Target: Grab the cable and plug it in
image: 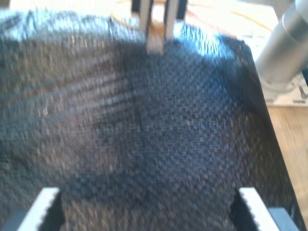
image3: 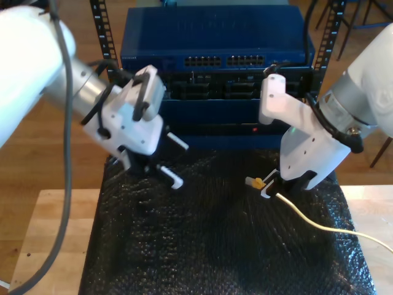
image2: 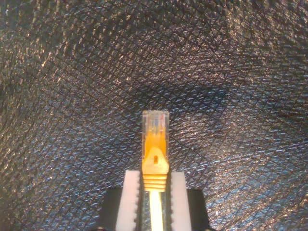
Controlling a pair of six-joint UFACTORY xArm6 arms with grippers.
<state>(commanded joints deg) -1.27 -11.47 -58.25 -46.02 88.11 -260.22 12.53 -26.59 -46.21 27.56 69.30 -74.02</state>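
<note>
The yellow cable (image3: 307, 220) runs in from the exterior view's right across the black mat. Its clear plug (image2: 155, 126) and yellow boot stick out past the white fingers of my second gripper (image2: 155, 175), which is shut on the cable just behind the boot. That gripper (image3: 268, 187) hangs well above the mat at the exterior view's right, plug (image3: 252, 182) pointing toward the exterior view's left. My first gripper (image: 148, 192) is open and holds nothing. It hovers over the mat at the exterior view's left (image3: 174, 161) and faces the second gripper (image: 156, 29).
A black textured mat (image3: 202, 246) covers the wooden table (image3: 49, 233). Behind it stands a blue network switch (image3: 215, 37) in a rack, with rows of ports (image3: 224, 61) facing the table. Thick black cables run along both arms.
</note>
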